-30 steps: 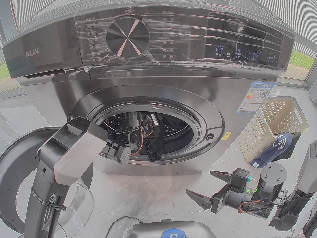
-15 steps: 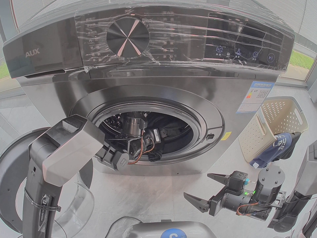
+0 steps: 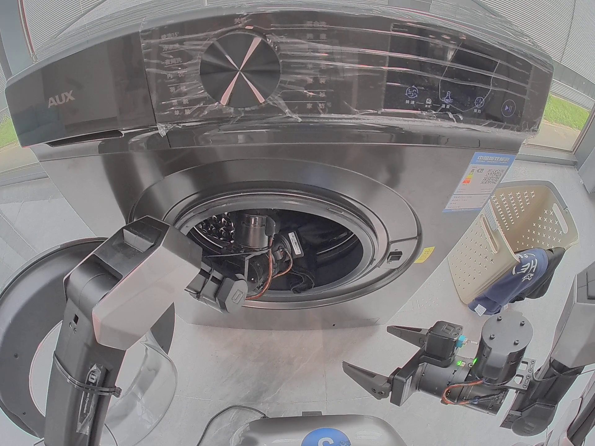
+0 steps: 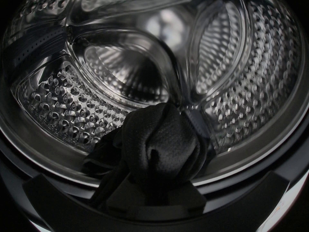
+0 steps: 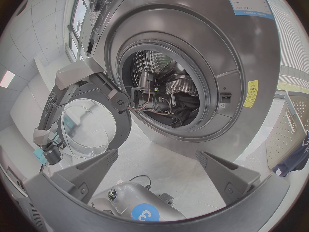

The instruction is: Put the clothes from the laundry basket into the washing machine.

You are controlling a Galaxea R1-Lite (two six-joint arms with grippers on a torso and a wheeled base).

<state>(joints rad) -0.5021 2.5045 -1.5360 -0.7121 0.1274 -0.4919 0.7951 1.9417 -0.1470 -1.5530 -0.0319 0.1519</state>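
**Hazards.**
- The black garment (image 4: 157, 142) lies bunched at the near edge of the drum (image 4: 64, 94), against the rim of the opening. If the left arm pulls back, the garment could drag out with it or catch on the arm's loose cables (image 3: 268, 274). Left at the rim, it could be pinched by the door (image 3: 25, 317).
- The blue garment (image 3: 514, 280) hangs half out of the laundry basket (image 3: 527, 218). A shallow pinch might leave a trailing end on the floor.

**Grippers.**
- The left gripper (image 3: 288, 267) is inside the washing machine (image 3: 372, 168). Whether it holds the cloth cannot be told.
- The right gripper (image 3: 365, 347) is near the floor, right of the opening, spread wide with nothing in it.

**Materials.**
- Drum: polished steel, dimpled and perforated, with smooth raised paddles.
- Black garment: limp fine knit, matte, crumpled into a knot.
- Blue garment: soft and draping, with a pale print.
- Basket: rigid beige plastic with cross-shaped holes, standing upright at the far right.
- Door: round, with a clear bowl, swung open to the left.
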